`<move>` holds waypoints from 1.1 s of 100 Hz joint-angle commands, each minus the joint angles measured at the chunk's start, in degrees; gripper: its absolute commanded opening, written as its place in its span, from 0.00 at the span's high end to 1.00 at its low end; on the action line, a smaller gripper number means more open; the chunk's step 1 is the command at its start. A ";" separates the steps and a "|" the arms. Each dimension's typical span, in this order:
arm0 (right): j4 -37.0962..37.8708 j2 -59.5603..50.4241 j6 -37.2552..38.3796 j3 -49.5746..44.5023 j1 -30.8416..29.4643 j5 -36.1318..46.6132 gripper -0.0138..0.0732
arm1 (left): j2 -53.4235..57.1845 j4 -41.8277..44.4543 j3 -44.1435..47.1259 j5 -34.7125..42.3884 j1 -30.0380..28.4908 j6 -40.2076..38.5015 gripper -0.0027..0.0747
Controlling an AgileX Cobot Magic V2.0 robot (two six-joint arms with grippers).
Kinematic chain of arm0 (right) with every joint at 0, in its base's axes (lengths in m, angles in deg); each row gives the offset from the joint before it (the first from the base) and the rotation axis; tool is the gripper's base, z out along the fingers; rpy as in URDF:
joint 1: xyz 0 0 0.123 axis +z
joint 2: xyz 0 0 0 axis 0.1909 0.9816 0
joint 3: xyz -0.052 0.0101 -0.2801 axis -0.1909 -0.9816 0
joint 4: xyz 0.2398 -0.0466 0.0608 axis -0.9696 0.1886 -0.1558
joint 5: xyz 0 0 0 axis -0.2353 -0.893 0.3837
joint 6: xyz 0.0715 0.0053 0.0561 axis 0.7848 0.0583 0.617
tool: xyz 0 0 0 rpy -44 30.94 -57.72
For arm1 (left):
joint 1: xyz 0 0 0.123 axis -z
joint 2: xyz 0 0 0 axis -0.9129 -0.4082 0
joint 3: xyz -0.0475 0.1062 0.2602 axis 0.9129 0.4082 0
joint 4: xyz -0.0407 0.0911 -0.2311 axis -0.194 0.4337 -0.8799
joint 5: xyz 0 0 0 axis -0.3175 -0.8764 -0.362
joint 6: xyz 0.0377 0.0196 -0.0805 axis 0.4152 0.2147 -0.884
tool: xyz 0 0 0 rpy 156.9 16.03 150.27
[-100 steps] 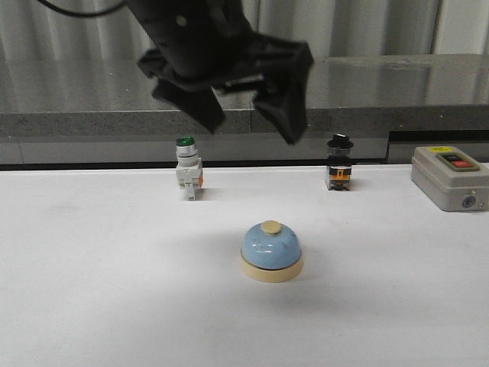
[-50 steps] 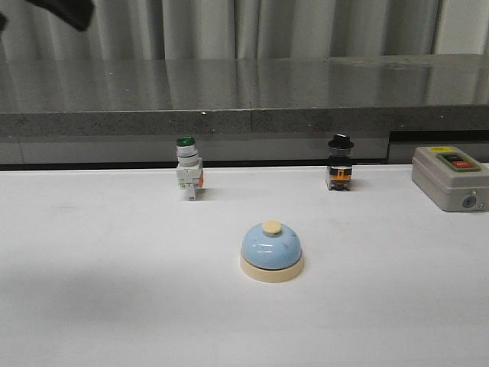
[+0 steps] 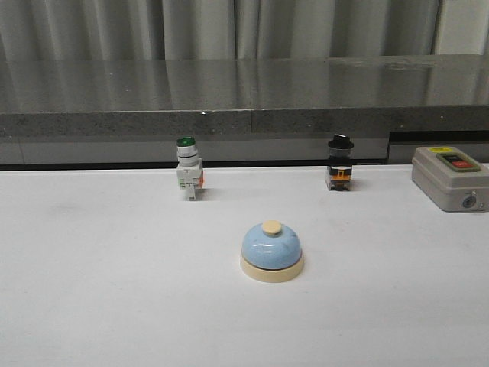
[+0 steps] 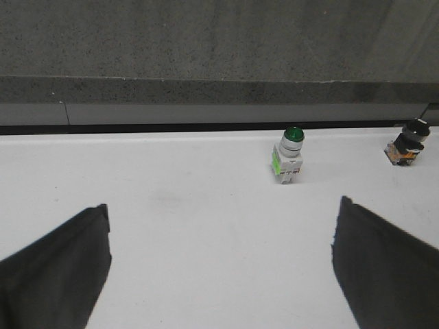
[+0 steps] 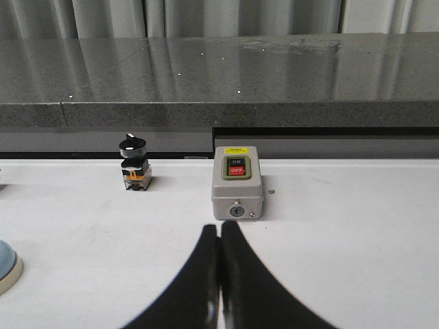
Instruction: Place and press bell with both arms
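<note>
Bell: the small light-blue domed desk bell (image 3: 271, 252) with cream round base and cream button sat upright on the white worktop (image 3: 99, 290), alone, nothing touching it.
Neighbours: green-capped white pushbutton (image 3: 188, 177) stood behind the bell to its left, black-knobbed selector switch (image 3: 339, 172) behind it to its right, grey switch box with red button (image 3: 449, 177) well off to the bell's right.
Left tool (image 4: 219, 264): two dark fingers spread wide apart, gripping nothing; the bell did not show in its wrist view.
Right tool (image 5: 219, 274): tips pressed together, empty; the bell's edge peeped in at that view's border.
Handling, my guess: rigid metal dome, glossy and likely slippery, light enough to skid.
Hold: better at the cream base rim.
Press: straight down on the button.
</note>
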 commanded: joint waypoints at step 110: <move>-0.15 -0.94 0.00 0.85 -0.29 4.61 0.91 | 8.85 4.46 1.20 6.65 -0.14 -0.58 0.99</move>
